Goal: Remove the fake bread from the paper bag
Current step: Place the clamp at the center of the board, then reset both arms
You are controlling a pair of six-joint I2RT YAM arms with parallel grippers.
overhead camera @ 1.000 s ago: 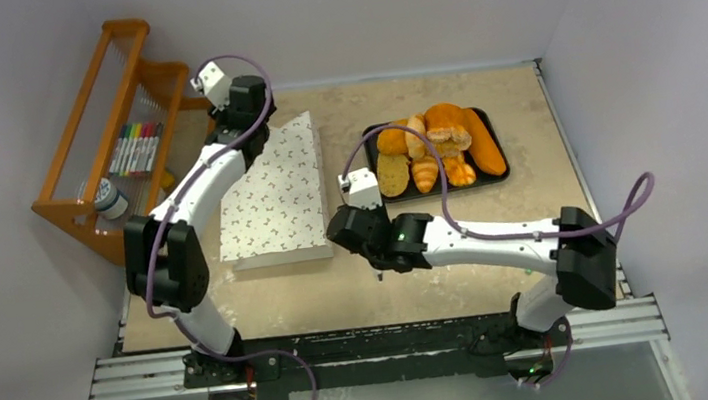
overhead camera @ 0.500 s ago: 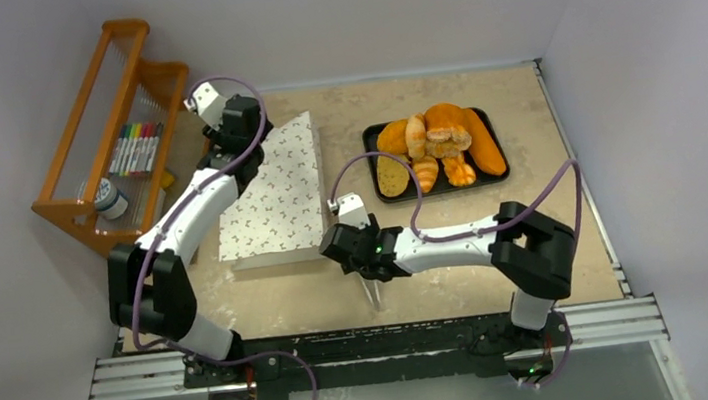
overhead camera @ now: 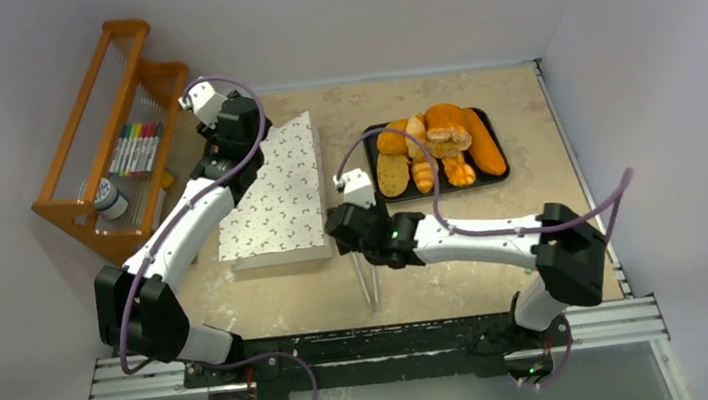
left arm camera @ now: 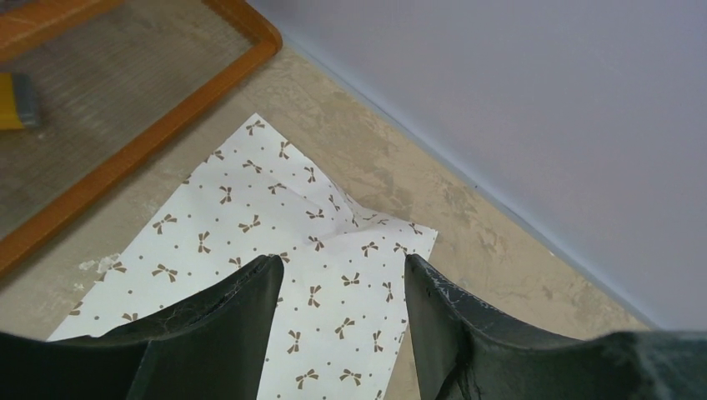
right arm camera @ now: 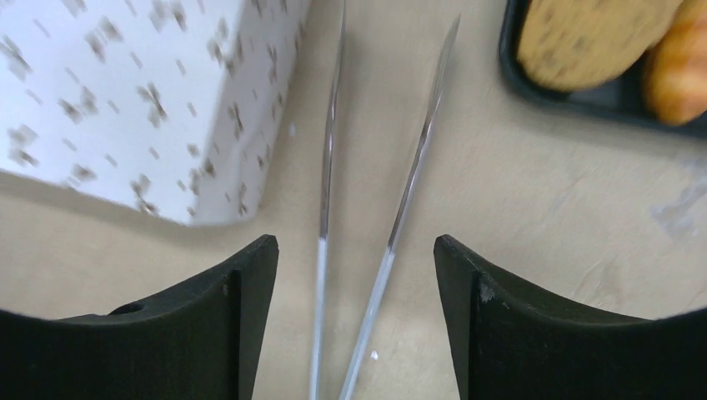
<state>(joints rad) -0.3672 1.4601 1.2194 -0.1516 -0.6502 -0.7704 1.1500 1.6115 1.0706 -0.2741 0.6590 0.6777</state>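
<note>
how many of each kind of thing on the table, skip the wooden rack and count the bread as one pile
paper bag: 1
black tray: 1
fake bread pile: 1
metal tongs: 1
total: 4

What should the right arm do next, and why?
Probably lift the right gripper straight up and away: its jaws stand wide, the tongs lie loose on the table between them, the fake bread is piled on the black tray, and the paper bag looks boxy.
</note>
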